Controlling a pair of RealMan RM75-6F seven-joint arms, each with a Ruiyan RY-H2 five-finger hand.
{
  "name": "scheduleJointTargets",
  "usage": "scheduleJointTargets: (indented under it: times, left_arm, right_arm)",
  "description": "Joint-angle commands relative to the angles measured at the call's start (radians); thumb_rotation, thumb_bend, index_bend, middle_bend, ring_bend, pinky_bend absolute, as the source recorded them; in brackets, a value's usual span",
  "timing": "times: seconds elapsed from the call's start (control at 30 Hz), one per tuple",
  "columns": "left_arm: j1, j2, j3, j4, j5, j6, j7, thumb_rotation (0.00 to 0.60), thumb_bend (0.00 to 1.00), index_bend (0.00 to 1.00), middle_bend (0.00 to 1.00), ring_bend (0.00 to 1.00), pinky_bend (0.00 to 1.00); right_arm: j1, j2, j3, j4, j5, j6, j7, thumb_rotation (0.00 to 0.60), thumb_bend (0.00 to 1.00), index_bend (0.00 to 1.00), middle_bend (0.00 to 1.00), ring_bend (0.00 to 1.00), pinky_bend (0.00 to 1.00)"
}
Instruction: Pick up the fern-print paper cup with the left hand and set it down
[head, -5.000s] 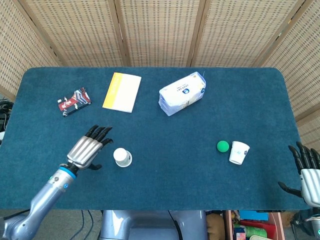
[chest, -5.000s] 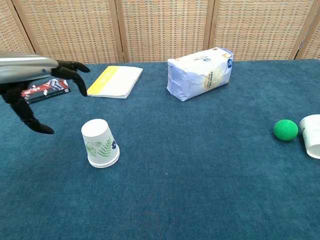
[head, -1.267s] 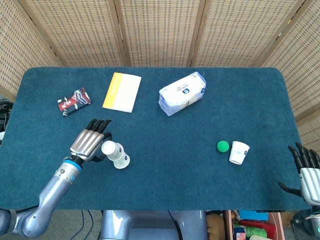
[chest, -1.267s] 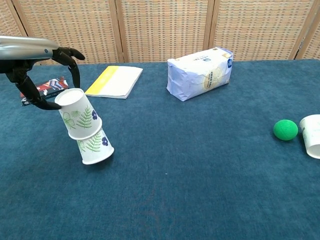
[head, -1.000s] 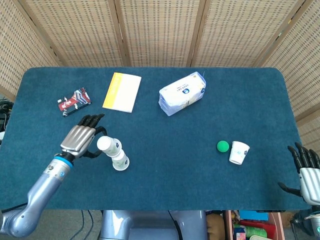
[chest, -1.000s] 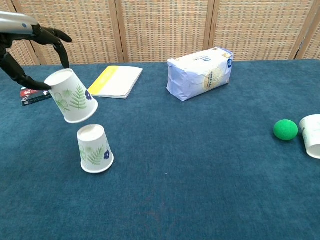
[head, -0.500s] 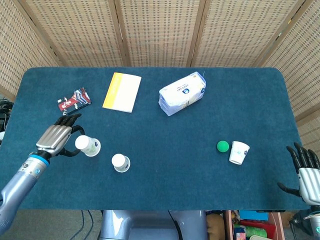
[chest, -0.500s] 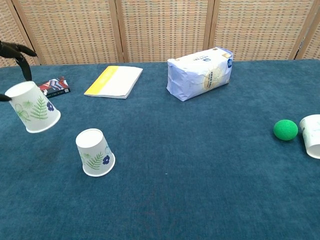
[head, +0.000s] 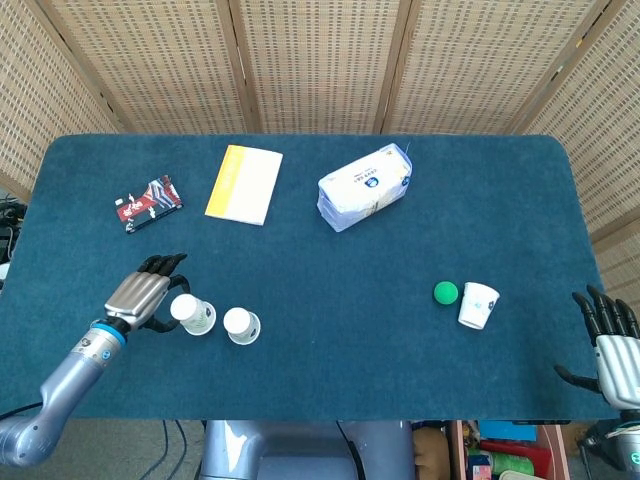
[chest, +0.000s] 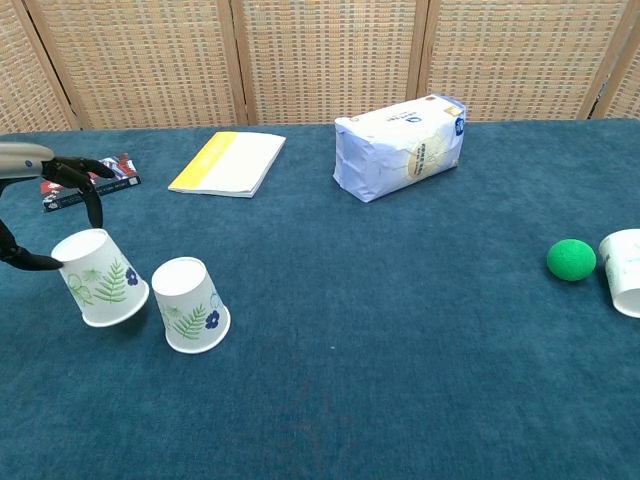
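Observation:
My left hand (head: 140, 295) (chest: 40, 215) holds a fern-print paper cup (head: 192, 313) (chest: 100, 278) by its upturned base. The cup is mouth down and tilted, low over the blue table (head: 330, 250) at the front left, and I cannot tell whether it touches. A second fern-print cup (head: 242, 325) (chest: 189, 305) stands mouth down just to its right, apart from it. My right hand (head: 612, 345) is at the table's front right corner, fingers spread, holding nothing.
A yellow-and-white booklet (head: 244, 184) (chest: 228, 163) and a small red packet (head: 148, 203) (chest: 88, 180) lie at the back left. A white tissue pack (head: 365, 186) (chest: 400, 146) sits at the back centre. A green ball (head: 446, 292) (chest: 571, 259) and a tipped white cup (head: 478, 305) (chest: 622, 270) lie at the right.
My left hand lifted the top cup off the stack, swung it left and up, then brought it down and rightward next to the remaining cup. The right hand stayed put.

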Motion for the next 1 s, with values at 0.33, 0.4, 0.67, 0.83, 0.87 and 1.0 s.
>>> scheduleJointTargets:
  times: [0.33, 0.4, 0.67, 0.83, 0.87, 1.0]
  left_arm:
    - [0.003, 0.004, -0.007, -0.056, -0.018, 0.039, 0.007, 0.600, 0.32, 0.00, 0.00, 0.00, 0.00]
    - [0.029, 0.039, -0.018, -0.083, 0.026, 0.071, -0.040, 0.600, 0.30, 0.00, 0.00, 0.00, 0.00]
    - [0.249, 0.143, 0.026, -0.093, 0.319, 0.389, -0.167, 0.600, 0.22, 0.00, 0.00, 0.00, 0.00]
    - [0.397, 0.093, 0.081, -0.025, 0.385, 0.572, -0.158, 0.600, 0.16, 0.00, 0.00, 0.00, 0.00]
    - [0.421, 0.078, 0.091, -0.006, 0.394, 0.594, -0.168, 0.600, 0.16, 0.00, 0.00, 0.00, 0.00]
    - [0.494, 0.037, 0.117, 0.064, 0.425, 0.649, -0.219, 0.600, 0.15, 0.00, 0.00, 0.00, 0.00]
  right_arm:
    - [-0.002, 0.005, 0.001, 0.003, 0.003, 0.000, 0.014, 0.600, 0.00, 0.00, 0.00, 0.00, 0.00]
    - [-0.002, 0.005, 0.001, 0.003, 0.002, 0.001, 0.014, 0.600, 0.00, 0.00, 0.00, 0.00, 0.00]
    - [-0.007, 0.006, 0.002, 0.000, 0.000, 0.011, 0.015, 0.600, 0.00, 0.00, 0.00, 0.00, 0.00]
    - [-0.011, 0.008, 0.002, -0.006, -0.004, 0.022, 0.014, 0.600, 0.00, 0.00, 0.00, 0.00, 0.00]
    - [-0.012, 0.009, 0.002, -0.007, -0.005, 0.024, 0.015, 0.600, 0.00, 0.00, 0.00, 0.00, 0.00]
    - [-0.015, 0.009, 0.002, -0.005, -0.008, 0.032, 0.015, 0.600, 0.00, 0.00, 0.00, 0.00, 0.00]
